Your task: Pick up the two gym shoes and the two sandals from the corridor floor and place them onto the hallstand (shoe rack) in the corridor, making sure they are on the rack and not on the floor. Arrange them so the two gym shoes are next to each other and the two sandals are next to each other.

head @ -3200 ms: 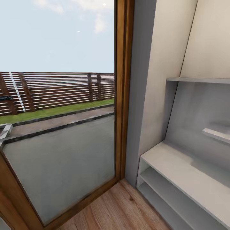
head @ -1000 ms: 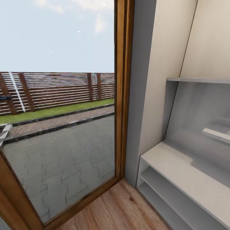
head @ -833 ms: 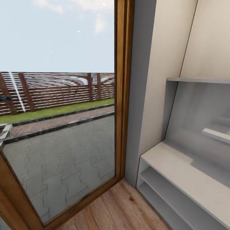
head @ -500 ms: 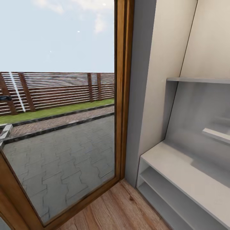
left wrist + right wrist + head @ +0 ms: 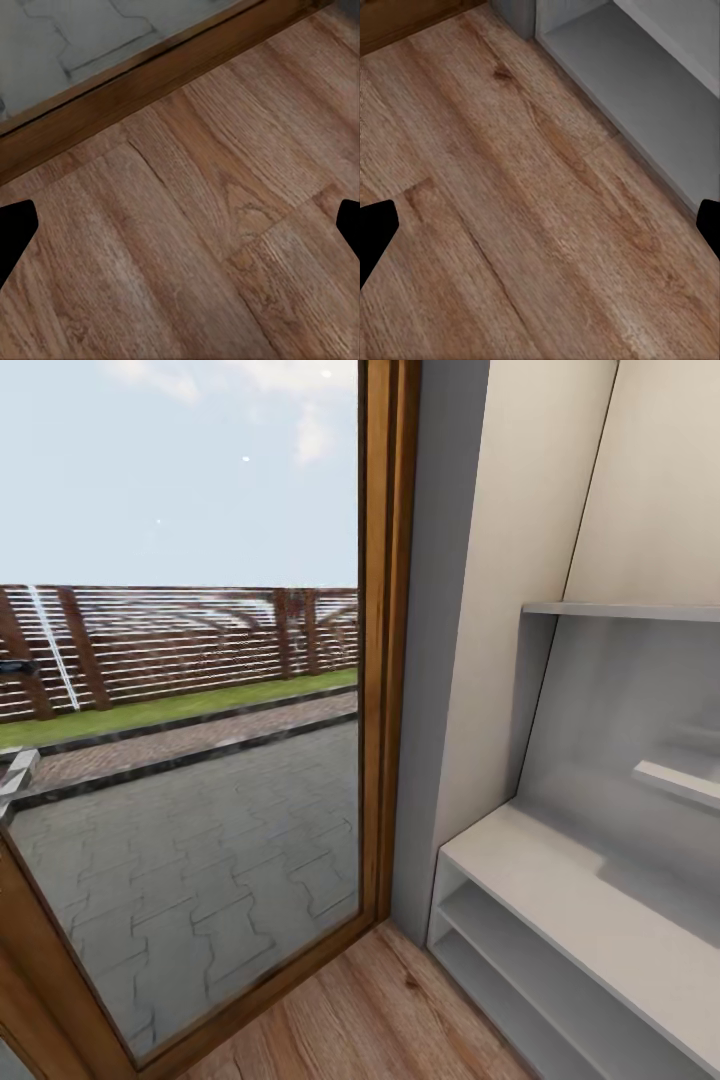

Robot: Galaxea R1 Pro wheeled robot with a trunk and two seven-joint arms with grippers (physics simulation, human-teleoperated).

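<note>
two hands spread wide over corridor floor; hallstand near glass door.

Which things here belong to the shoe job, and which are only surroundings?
Belong to the job:
- shoe rack
- wood floor
- left gripper, open
- right gripper, open

Only surroundings:
- glass door
- fence
- paving
</note>
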